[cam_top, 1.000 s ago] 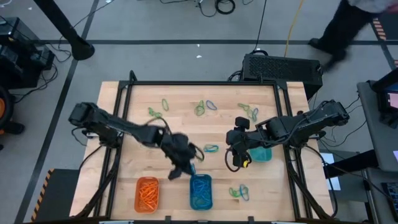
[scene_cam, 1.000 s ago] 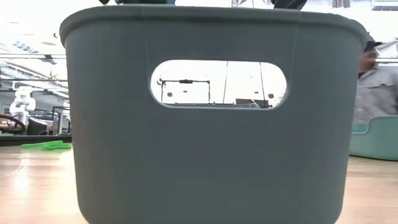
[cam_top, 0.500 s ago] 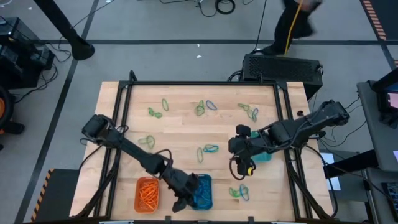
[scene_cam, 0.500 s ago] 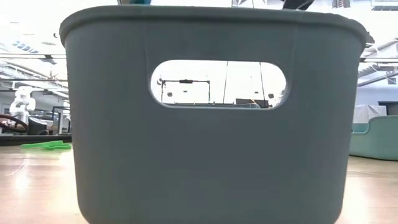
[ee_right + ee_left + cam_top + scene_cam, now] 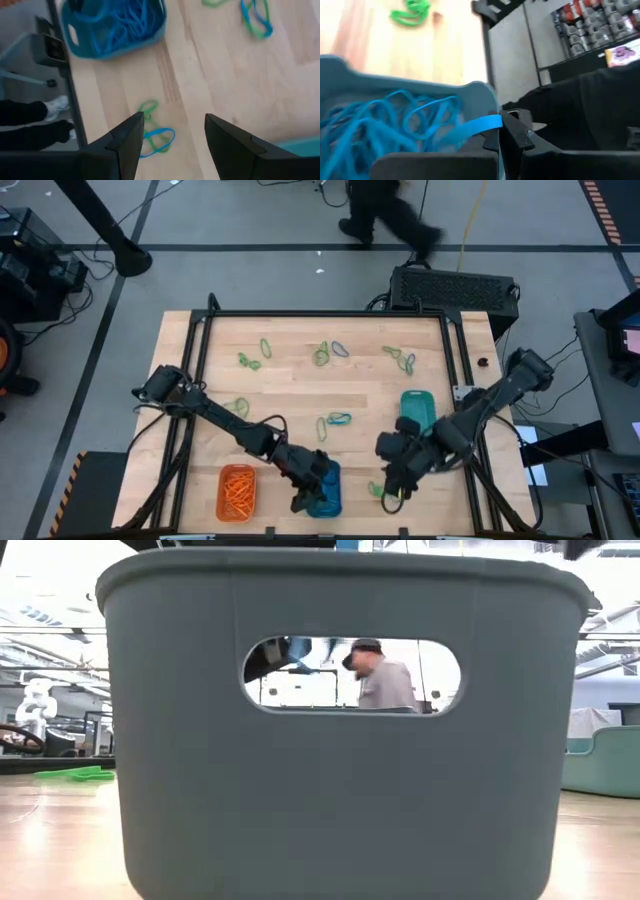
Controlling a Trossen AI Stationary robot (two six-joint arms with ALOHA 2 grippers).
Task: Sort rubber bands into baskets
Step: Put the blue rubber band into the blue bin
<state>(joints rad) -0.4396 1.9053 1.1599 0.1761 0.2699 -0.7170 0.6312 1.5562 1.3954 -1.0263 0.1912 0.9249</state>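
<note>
Left pincer (image 5: 308, 498) over blue basket (image 5: 329, 502), clenched on a blue band (image 5: 479, 125). Right pincer (image 5: 170, 134) half open above green-blue bands (image 5: 156, 138) on the surface (image 5: 290, 385), not touching.

Looks like a robotics lab: wood table (image 5: 290, 385) inside a black frame (image 5: 325, 314) on grey floor, cables (image 5: 350, 190) running everywhere, a black equipment box (image 5: 455, 288) by the far edge, and a person (image 5: 385, 210) walking past
</note>
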